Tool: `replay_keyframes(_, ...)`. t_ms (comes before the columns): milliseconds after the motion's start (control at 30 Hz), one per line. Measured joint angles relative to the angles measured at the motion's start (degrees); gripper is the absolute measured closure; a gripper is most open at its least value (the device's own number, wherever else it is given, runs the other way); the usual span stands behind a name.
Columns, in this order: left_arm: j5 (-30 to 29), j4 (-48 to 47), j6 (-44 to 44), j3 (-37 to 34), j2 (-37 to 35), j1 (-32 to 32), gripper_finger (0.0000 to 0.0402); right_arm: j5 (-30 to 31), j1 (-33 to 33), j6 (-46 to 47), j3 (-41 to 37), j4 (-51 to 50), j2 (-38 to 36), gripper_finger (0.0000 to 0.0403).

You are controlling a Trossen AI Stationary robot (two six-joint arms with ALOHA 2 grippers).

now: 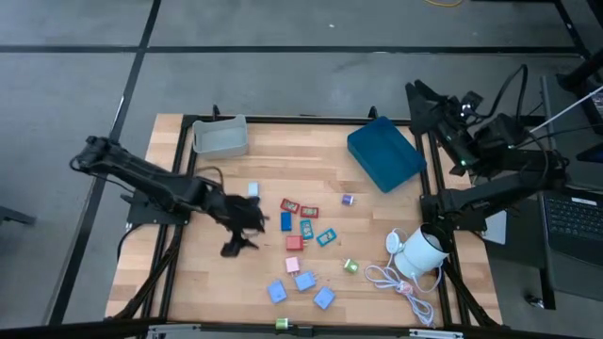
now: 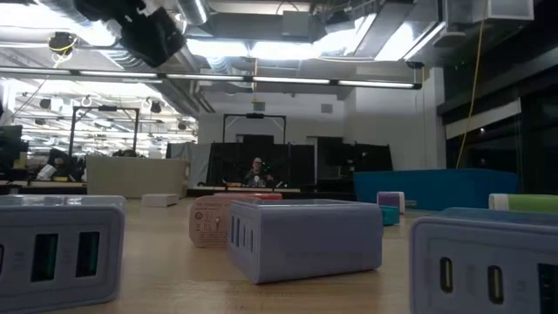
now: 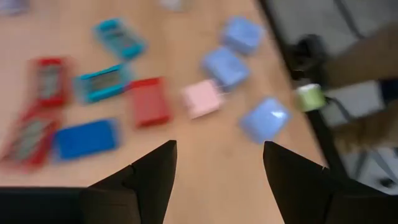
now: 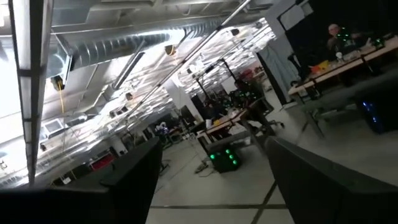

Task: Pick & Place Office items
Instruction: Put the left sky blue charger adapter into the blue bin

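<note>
The office items lie scattered mid-table: red pieces [image 1: 289, 204], dark blue piece [image 1: 285, 222], teal pieces [image 1: 326, 237], a pink block [image 1: 294, 243], light blue blocks [image 1: 304, 281], a green block [image 1: 350, 266] and a purple one [image 1: 347, 200]. My left gripper [image 1: 247, 226] hovers left of them, open and empty; in the left wrist view its gripper [image 3: 219, 155] looks over the pink block [image 3: 201, 99] and red piece [image 3: 149, 101]. My right gripper [image 4: 211, 168] is raised off the table's right side, open, facing the room.
A grey tray [image 1: 220, 137] sits at the far left corner and a blue tray [image 1: 384, 153] at the far right. A white round object with a coiled cable [image 1: 415, 259] lies near the right edge. Bare wood stretches along the near left.
</note>
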Motion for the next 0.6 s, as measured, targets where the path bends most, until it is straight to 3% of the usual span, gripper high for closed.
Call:
replay_keyframes(167, -0.3, 6.5, -2.0, 2.7, 8.6, -4.7, 0.0166, -0.4, 1.1, -3.9, 2.5, -0.3, 1.6, 0.0108)
replay_keyframes(400, -9.0, 6.2, -0.9, 13.8, 20.4, -10.0, 0.0166, -4.8, 2.7, -4.8, 2.9, -2.3, 1.1, 0.0107)
replay_keyframes(600, -5.3, -10.5, 8.1, 25.8, 33.6, -12.0, 0.0166, -10.9, 4.3, -1.6, 2.9, -4.7, 1.1, 0.0107)
